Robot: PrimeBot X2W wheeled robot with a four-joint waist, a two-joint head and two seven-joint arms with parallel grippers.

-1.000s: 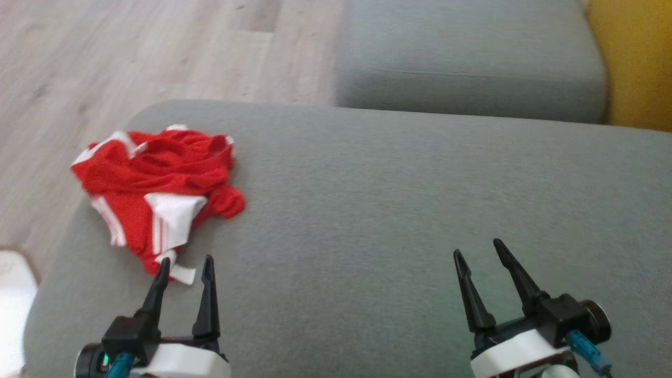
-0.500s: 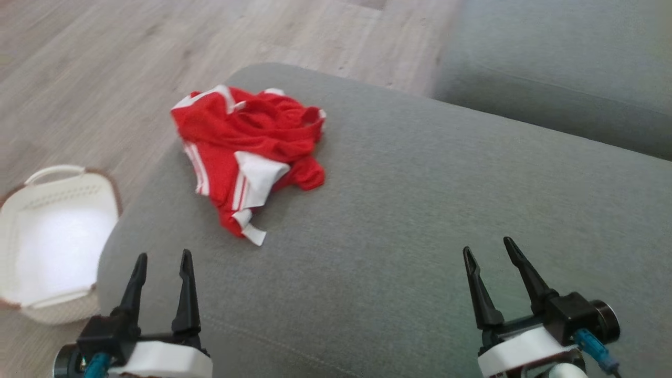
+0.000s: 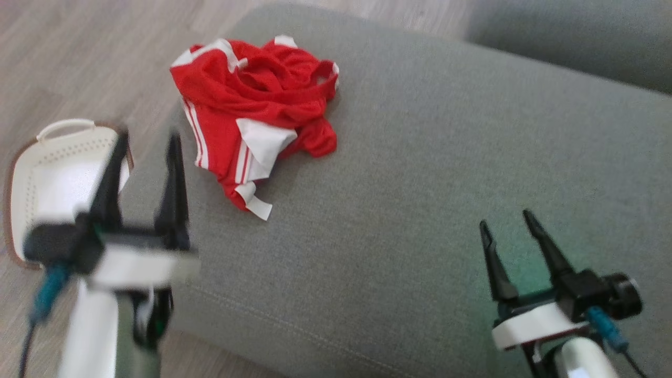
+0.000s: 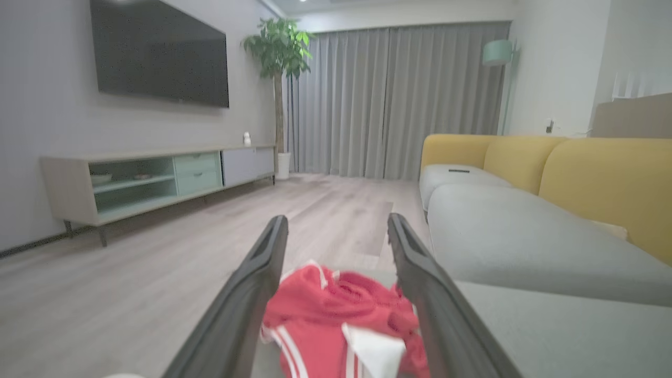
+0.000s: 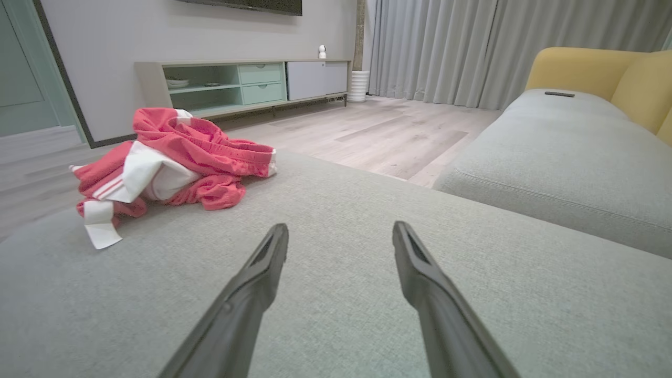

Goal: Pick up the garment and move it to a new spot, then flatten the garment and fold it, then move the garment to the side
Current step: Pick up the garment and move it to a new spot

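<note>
A crumpled red garment [image 3: 257, 115] with white stripes and white patches lies near the far left corner of a grey cushion [image 3: 420, 184]. My left gripper [image 3: 147, 142] hangs open over the cushion's left edge, short of the garment and apart from it, blurred by motion. In the left wrist view the garment [image 4: 336, 320] shows between the open fingers [image 4: 252, 294] of the left gripper [image 4: 337, 226]. My right gripper [image 3: 506, 220] stands open above the cushion at the lower right, holding nothing. From the right wrist the garment [image 5: 173, 157] lies far left of the right gripper [image 5: 340, 231].
A white laundry basket [image 3: 23, 184] stands on the wooden floor left of the cushion. A second grey seat [image 3: 577, 37] lies beyond, with yellow backrests [image 4: 604, 173]. A TV console [image 4: 157, 178] and a potted plant [image 4: 278, 52] line the far wall.
The head camera has turned and dipped, so the whole picture shifted. My left arm has risen and reached forward toward the garment. The garment has not moved on the cushion.
</note>
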